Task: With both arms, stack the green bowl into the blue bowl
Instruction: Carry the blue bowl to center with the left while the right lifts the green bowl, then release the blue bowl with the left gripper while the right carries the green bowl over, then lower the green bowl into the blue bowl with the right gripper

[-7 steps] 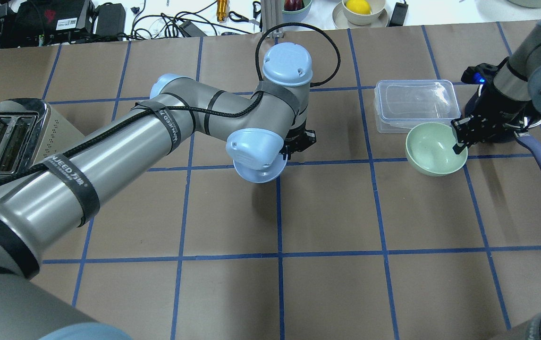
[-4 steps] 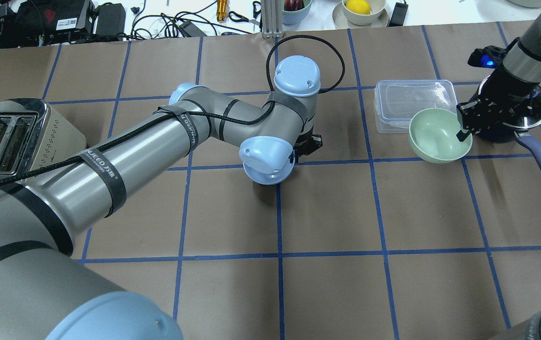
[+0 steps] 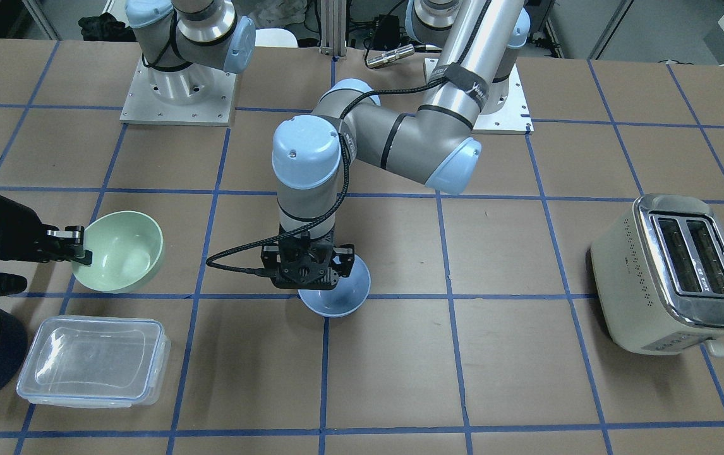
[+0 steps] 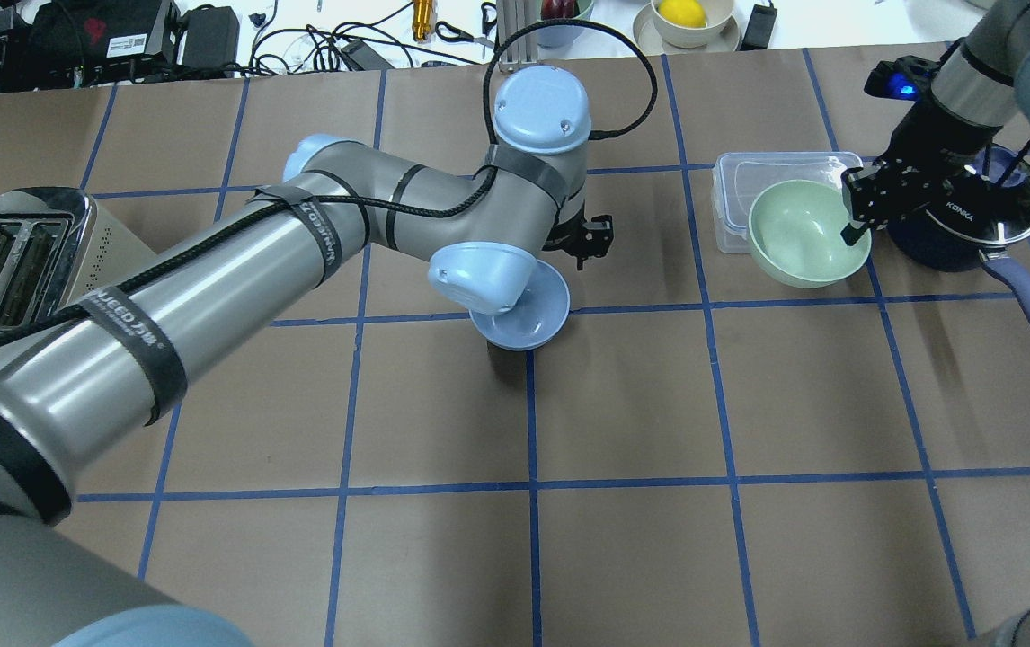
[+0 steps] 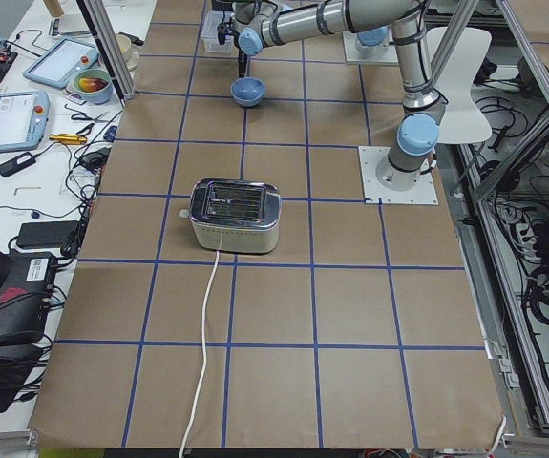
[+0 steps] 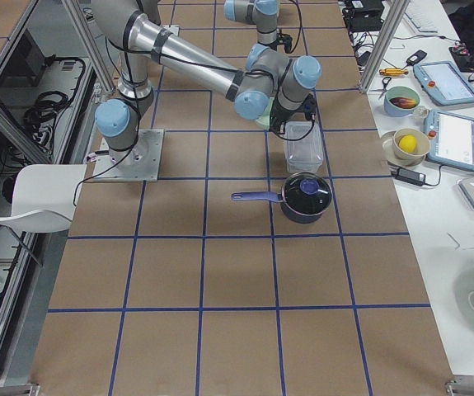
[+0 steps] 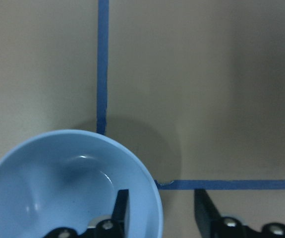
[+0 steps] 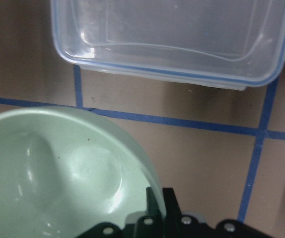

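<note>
The pale green bowl [image 4: 798, 235] hangs tilted above the table, over the near edge of a clear box. My right gripper [image 4: 849, 234] is shut on its right rim, and in the right wrist view the fingers [image 8: 155, 203] pinch that rim tightly. The pale blue bowl [image 4: 528, 314] sits upright on a crossing of blue tape lines at the table's middle. My left gripper [image 7: 161, 196] points straight down over it and is open. Both fingers are above the bowl, clear of its rim.
A lidded clear plastic box [image 3: 93, 360] lies under and behind the green bowl. A navy saucepan [image 4: 973, 229] with a glass lid stands right of it, its handle toward the robot. A cream toaster [image 4: 21, 256] stands at the far left. Cables and dishes line the back edge.
My right gripper has lifted the green bowl and carried it back and left, partly over the clear box. My left wrist has shifted slightly, and the blue bowl shows a little further right.
</note>
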Controlling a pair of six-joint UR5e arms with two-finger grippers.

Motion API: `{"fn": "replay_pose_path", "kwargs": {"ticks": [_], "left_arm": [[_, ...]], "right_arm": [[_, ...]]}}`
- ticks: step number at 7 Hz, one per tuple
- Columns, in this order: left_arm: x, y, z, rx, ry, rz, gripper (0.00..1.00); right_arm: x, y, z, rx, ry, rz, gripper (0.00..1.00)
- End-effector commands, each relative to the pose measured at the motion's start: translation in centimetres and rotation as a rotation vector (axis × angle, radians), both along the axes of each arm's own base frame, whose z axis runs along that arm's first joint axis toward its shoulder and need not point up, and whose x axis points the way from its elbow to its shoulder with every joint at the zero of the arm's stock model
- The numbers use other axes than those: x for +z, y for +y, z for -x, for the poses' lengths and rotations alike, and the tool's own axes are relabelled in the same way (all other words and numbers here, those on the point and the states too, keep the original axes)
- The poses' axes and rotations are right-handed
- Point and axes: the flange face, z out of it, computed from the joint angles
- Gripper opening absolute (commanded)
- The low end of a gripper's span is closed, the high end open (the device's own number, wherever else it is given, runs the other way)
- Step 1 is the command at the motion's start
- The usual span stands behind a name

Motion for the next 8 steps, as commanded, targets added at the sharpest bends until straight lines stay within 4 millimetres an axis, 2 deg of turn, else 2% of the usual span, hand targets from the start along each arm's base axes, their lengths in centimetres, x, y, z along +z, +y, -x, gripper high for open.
{"fn": "replay_pose_path", "kwargs": {"ticks": [1,2,3,4,5,6,8], "left_arm": [[8.6,-1.7,-12.5,-0.118,-0.043,-0.045,1.00],[12.3,-1.4,-18.4,-0.106,-0.054,-0.058,1.00],[15.0,-0.4,-23.2,-0.128,-0.063,-0.074,1.00],[17.5,1.3,-27.4,-0.100,-0.051,-0.098,1.00],[20.0,3.6,-27.8,-0.089,-0.041,-0.088,1.00],[21.2,4.6,-27.6,-0.074,-0.043,-0.066,1.00],[21.3,4.6,-26.7,-0.027,-0.035,-0.060,1.00]], "right_arm": [[1.3,-0.5,-10.1,-0.051,-0.020,-0.004,0.00],[1.2,0.1,-14.6,-0.069,-0.005,-0.020,0.00],[0.9,0.3,-20.0,-0.116,-0.034,-0.003,0.00],[-0.6,0.5,-25.3,-0.142,-0.035,0.024,0.00],[-2.9,0.9,-28.9,-0.102,-0.031,0.014,0.00],[-5.0,0.6,-29.8,-0.094,-0.026,-0.004,0.00],[-6.9,0.4,-29.8,-0.091,-0.008,-0.031,0.00]]}}
